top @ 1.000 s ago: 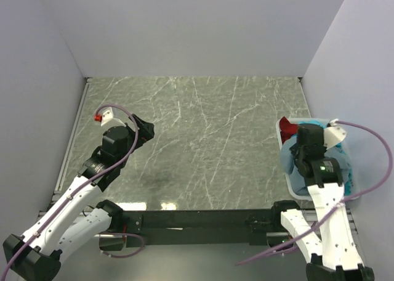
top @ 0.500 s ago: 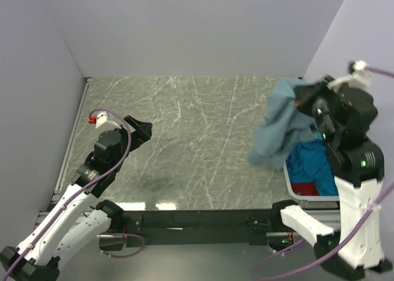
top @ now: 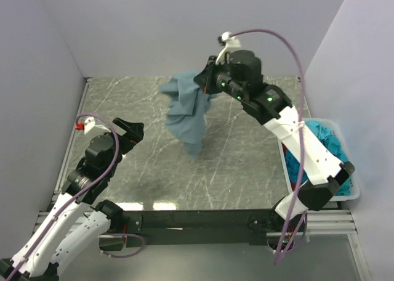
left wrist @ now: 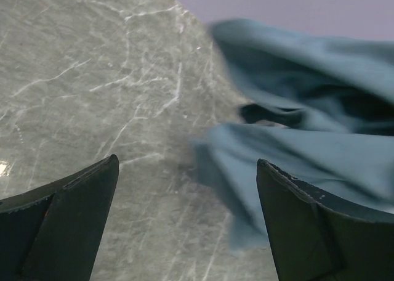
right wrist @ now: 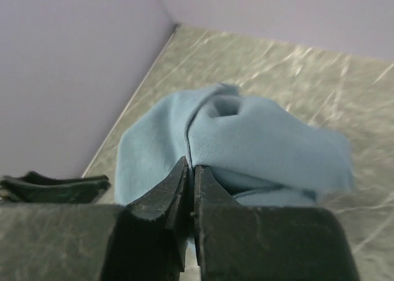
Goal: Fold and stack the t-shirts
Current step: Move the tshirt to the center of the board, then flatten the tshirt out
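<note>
The grey-blue t-shirt (top: 188, 108) hangs bunched in the air over the far middle of the marble table, held by my right gripper (top: 208, 79), which is shut on its cloth (right wrist: 246, 139). Its lower end dangles just above the table. In the left wrist view the shirt (left wrist: 308, 145) hangs ahead and to the right. My left gripper (top: 134, 131) is open and empty at the left, well above the table, apart from the shirt. A turquoise t-shirt (top: 327, 139) lies in the white bin (top: 286, 164) at the right. The dark red shirt is mostly hidden.
The marble table (top: 234, 164) is walled in by lilac panels on three sides. The white bin stands at the right edge beside the right arm. A black rail (top: 184, 219) runs along the near edge between the arm bases.
My right arm has lifted the grey-blue shirt out of the bin and swung it left, to above the far middle of the table. My left arm has shifted slightly.
</note>
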Robot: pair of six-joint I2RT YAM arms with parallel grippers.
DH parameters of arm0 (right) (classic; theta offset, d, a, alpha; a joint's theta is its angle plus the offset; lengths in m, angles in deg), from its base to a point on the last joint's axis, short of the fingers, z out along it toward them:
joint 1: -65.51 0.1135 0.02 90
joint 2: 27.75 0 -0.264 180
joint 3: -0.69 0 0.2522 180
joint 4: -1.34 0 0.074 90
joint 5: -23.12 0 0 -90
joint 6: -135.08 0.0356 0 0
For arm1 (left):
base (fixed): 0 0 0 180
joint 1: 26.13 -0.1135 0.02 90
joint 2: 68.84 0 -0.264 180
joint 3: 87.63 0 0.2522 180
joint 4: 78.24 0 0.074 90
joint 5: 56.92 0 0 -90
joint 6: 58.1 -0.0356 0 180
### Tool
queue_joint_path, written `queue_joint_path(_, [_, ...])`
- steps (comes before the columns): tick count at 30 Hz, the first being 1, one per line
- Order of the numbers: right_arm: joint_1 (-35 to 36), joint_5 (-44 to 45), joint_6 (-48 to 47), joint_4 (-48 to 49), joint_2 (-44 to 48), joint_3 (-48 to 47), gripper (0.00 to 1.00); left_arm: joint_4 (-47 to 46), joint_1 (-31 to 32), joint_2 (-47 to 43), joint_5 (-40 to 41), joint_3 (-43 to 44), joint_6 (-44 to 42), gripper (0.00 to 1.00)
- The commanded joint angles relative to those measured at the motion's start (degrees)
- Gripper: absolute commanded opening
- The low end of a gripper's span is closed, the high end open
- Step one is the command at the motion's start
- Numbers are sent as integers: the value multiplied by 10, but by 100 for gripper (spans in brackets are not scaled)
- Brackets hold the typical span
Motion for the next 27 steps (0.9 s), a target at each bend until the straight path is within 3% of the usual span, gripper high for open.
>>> queue_joint_path(1, [0, -48, 33, 104, 17, 39, 7, -22, 1, -27, -10, -3, 5, 100])
queue_joint_path(4, [0, -60, 36, 150, 51, 161, 12, -20, 0, -22, -7, -4, 13, 99])
queue_joint_path(8, [-9, -4, 56, 179, 112, 371, 39, -29, 0, 18, -22, 7, -16, 99])
queue_joint_path(10, [-23, 43, 73, 159, 137, 425, 49, -39, 0, 41, -31, 9, -20, 99])
queue_joint_path(16, [-40, 165, 79, 98, 204, 549, 53, -98, 0, 109, -33, -27, -29, 99])
queue_joint_path(18, [-41, 141, 63, 120, 236, 590, 54, -93, 0, 136, 13, -30, -18, 99])
queue_joint_path(19, [-40, 125, 58, 131, 244, 604, 63, -85, -1, 169, 32, -26, -11, 99])
queue_joint_path(21, [-40, 59, 48, 163, 260, 638, 64, -71, -5, 203, 94, -13, 9, 100])
queue_joint_path(22, [-40, 41, 46, 176, 262, 657, 71, -72, -15, 236, 104, -12, 10, 100])
queue_joint_path(27, [-36, -12, 32, 222, 250, 672, 74, -140, -128, 347, -21, -5, -22, 99])
